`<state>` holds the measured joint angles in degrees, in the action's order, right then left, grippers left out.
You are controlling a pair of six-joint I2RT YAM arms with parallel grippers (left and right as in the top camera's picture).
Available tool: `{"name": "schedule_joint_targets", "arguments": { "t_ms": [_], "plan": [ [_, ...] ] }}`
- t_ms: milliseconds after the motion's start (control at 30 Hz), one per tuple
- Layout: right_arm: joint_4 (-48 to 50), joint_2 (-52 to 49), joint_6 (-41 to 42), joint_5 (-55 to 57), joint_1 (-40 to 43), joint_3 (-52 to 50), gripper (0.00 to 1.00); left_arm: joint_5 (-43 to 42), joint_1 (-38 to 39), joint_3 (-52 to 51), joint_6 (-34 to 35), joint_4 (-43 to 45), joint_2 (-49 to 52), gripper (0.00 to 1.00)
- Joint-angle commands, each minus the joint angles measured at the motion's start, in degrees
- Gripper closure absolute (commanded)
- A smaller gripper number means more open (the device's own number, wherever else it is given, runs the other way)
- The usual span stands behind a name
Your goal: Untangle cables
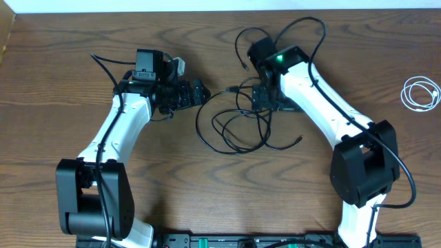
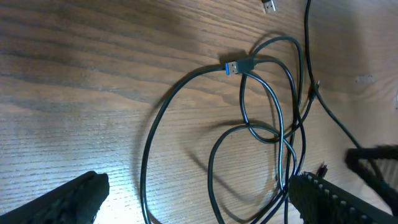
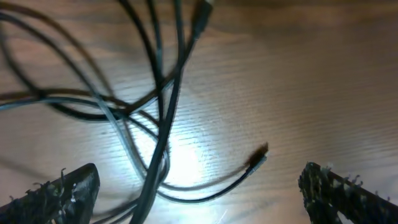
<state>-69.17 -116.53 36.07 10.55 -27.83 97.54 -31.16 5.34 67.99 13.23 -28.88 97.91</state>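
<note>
The black cables (image 1: 238,124) lie in loose crossed loops at the centre of the overhead view, the white cable (image 1: 420,93) coiled apart at far right; light, limp and thin, they will likely drag one another, so take hold just behind a plug (image 2: 233,66). The left gripper (image 2: 199,208) and right gripper (image 3: 202,196) both hang wide open, empty.

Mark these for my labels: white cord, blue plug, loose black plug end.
white cord (image 1: 406,94), overhead view, coil's left side.
blue plug (image 2: 231,66), left wrist view, blue tip.
black plug end (image 3: 259,155), right wrist view, connector.
</note>
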Motion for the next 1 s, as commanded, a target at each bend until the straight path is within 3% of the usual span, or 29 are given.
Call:
{"name": "schedule_joint_targets", "arguments": {
  "t_ms": [0,100,400,533,567,633,967],
  "plan": [
    [3.2,-0.5,4.2,-1.6,0.6,-4.5,0.01,0.4,-0.1,-0.2,-1.0,-0.2,-0.8,0.02],
    [7.5,-0.5,4.2,-5.8,0.4,-8.7,0.01,0.4,-0.1,-0.2,-1.0,-0.2,-0.8,0.02],
    [16.9,-0.5,4.5,-2.3,0.8,-16.7,0.01,0.4,-0.1,-0.2,-1.0,-0.2,-0.8,0.02],
    [18.3,-0.5,5.9,-2.3,0.8,-17.6,0.11,0.4,-0.1,-0.2,-1.0,-0.2,-0.8,0.02],
    [18.6,-0.5,5.9,-2.3,0.8,-17.6,0.10,0.4,-0.1,-0.2,-1.0,-0.2,-0.8,0.02],
    [19.8,-0.5,5.7,-2.8,0.8,-17.6,0.01,0.4,-0.1,-0.2,-1.0,-0.2,-0.8,0.02],
    [21.3,4.3,-1.3,-5.3,1.2,-11.3,0.01,1.0,-0.1,-0.2,-1.0,-0.2,-0.8,0.02]
  ]
}}
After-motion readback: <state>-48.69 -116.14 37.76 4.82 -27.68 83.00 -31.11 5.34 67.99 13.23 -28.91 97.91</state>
